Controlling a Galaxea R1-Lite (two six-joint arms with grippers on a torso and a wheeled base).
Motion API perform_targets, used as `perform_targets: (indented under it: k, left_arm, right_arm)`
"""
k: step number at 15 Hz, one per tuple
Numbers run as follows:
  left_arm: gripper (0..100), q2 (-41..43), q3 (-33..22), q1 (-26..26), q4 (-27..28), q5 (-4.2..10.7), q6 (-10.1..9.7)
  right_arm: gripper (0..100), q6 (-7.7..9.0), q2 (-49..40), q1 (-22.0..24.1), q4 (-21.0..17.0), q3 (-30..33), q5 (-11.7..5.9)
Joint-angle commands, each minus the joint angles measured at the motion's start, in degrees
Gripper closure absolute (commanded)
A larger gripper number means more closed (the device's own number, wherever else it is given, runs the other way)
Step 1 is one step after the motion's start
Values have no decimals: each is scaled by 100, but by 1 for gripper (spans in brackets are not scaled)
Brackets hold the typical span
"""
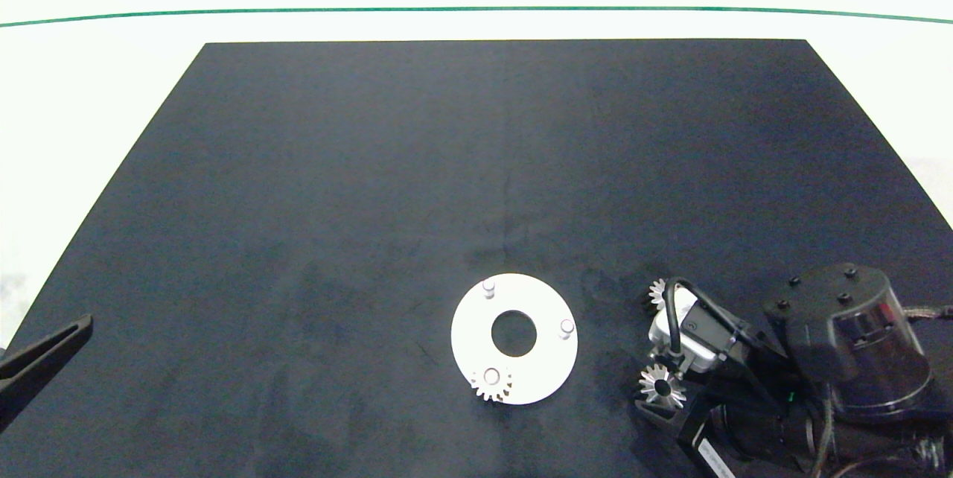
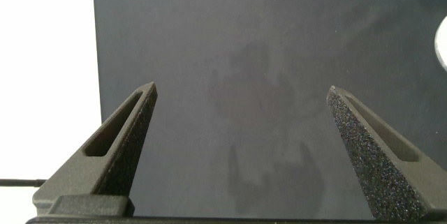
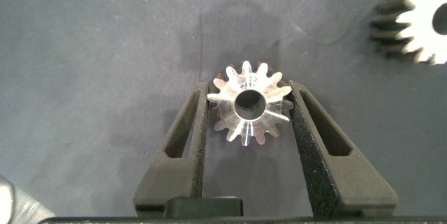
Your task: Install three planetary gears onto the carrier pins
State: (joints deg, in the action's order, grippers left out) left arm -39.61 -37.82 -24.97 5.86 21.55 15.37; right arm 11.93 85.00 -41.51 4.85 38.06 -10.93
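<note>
A: So, where is the right end effector (image 3: 248, 109) seen, and what is gripped by it?

B: It is seen low over the dark mat (image 1: 372, 202), to the right of the white disc (image 1: 536, 374). In the right wrist view one of the planetary gears (image 3: 249, 111) is clamped between its two grey fingers (image 3: 192, 137); the teeth are touched by a pad on each side. The dark centre hole of that gear is turned toward the camera.

A: And the other gears, where are they placed?

B: One gear (image 1: 491, 383) is already seated on a pin at the near edge of the disc, and the top of the peg is seen through its hole. Another gear (image 1: 657, 292) lies on the mat just beside the right arm, on the far side of it, apart from the fingers. In the head view the gripped gear (image 1: 661, 386) is seen at the near side of the white wrist camera housing (image 1: 689, 340).

A: How many carrier pins are bare?

B: Two pins are bare: one at the far side of the disc (image 1: 489, 287) and one at its right side (image 1: 566, 327).

A: Is the left end effector (image 2: 241, 123) at work?

B: No. It is kept at the left edge of the counter (image 1: 112, 76), well apart from the disc. Its fingers are spread wide and nothing is held between them; only the mat is seen below.
</note>
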Motion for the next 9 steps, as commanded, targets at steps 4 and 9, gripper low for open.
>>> perform_targets:
  k: [4,9]
  left_arm:
    - [0,-21,-7,9,2,7,10]
    - [0,-30,-7,53,-6,-11,10]
  right_arm:
    - [99,19,-98,-94,-476,905,-5]
    - [99,11,139,-323,-802,1503,-14]
